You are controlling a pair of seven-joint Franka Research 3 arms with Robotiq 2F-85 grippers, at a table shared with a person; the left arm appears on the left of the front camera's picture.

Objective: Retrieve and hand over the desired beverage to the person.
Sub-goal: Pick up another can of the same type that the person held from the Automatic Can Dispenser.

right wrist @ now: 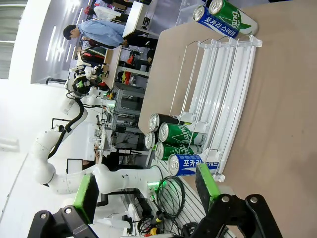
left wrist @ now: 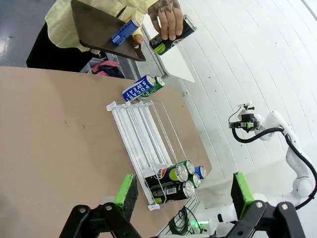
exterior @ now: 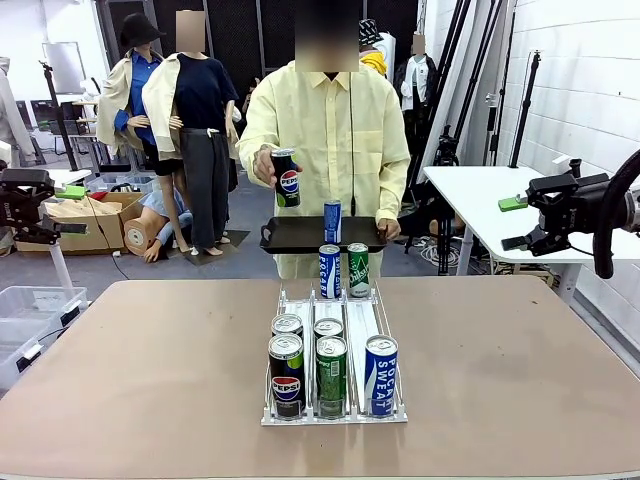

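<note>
While idling with left gripper and right gripper both spread wide and empty, looks barely started, with likely-target Pepsi can in rack ahead of left gripper and person well beyond, leaving grasp and handover undone.

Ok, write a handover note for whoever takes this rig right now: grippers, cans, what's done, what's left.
Left gripper: open, empty, above the table.
Right gripper: open, empty.
Person: Pepsi can in one hand, tray carrying a blue can in the other.
Rack: five cans at the near end; Pocari can and green can stand past its far end.
Done: person holds a drink. Left: unclear, await a request.
</note>
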